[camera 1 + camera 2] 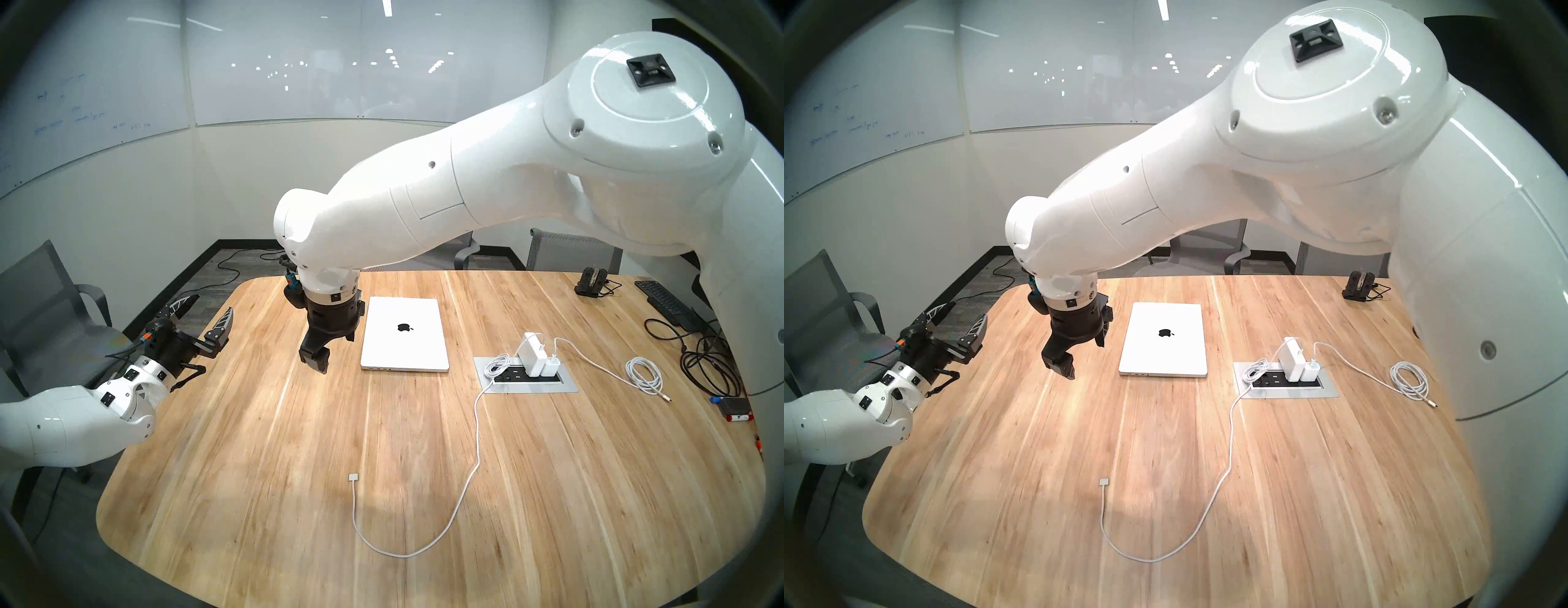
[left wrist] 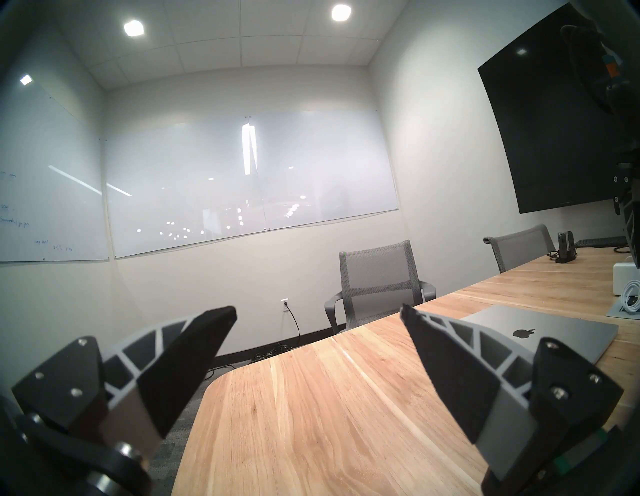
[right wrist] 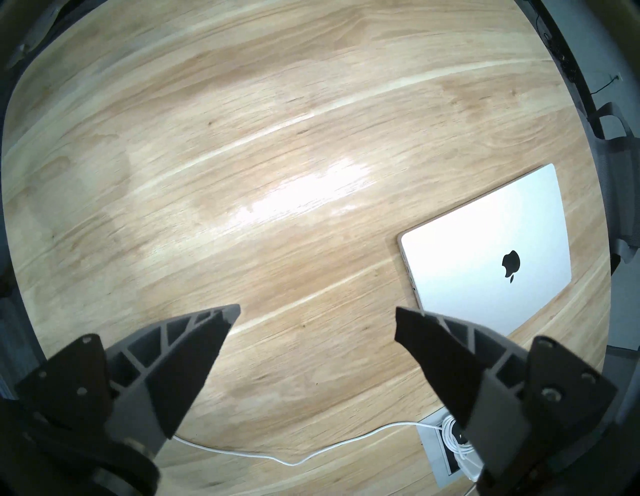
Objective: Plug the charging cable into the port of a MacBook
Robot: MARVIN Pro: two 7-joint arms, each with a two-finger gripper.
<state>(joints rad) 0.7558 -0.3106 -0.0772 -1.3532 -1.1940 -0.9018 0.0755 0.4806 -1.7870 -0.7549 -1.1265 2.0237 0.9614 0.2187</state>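
Head view: charging cable tip toward MacBook.

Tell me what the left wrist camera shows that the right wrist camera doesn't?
Only the left wrist view shows the room: whiteboards, a grey chair, a dark wall screen, and the open left gripper. Only the right wrist view looks down on the charging cable and the MacBook's side ports, past the open right gripper. Both show the MacBook and the wooden table.

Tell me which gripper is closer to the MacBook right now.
Right. The right gripper hangs open just beside the MacBook; the left gripper, also open, sits off the table's far-left edge.
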